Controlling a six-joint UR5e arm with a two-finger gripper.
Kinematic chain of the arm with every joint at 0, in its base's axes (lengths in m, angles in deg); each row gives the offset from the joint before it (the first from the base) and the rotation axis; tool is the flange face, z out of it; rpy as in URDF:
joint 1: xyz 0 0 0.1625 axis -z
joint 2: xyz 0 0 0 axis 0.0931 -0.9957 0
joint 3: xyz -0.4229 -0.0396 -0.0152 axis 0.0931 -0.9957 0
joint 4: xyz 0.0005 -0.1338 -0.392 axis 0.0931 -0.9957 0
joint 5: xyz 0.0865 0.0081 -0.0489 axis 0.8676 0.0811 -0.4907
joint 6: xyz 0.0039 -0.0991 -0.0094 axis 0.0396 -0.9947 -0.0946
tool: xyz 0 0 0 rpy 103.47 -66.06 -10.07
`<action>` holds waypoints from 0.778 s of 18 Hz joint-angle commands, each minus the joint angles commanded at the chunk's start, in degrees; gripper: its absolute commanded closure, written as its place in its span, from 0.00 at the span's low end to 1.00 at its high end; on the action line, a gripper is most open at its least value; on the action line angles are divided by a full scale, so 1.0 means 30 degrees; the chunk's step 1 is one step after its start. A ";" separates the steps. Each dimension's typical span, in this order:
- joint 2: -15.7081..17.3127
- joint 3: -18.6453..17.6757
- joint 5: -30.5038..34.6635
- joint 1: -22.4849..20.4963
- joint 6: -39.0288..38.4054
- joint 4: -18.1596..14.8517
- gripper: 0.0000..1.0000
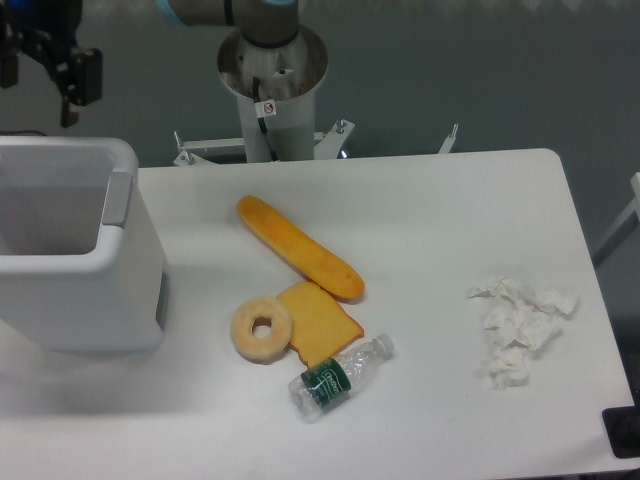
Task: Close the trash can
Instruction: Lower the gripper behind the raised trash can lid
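Trash can (75,250) at desk's left edge, open-topped, lid unseen; rigid, smooth plastic, likely light. Push lid near free edge. Gripper (40,80) above, far-left corner, finger spacing unclear.

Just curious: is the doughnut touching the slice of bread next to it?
Touching. The camera view shows the doughnut right against the bread slice, no table visible between them.
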 joint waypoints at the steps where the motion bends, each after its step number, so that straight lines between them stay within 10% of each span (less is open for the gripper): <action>1: -0.0147 0.0145 0.0000 0.0177 -0.0234 0.0206 0.00; 14: -0.1056 0.1084 0.0323 0.2345 -0.1555 0.0441 0.00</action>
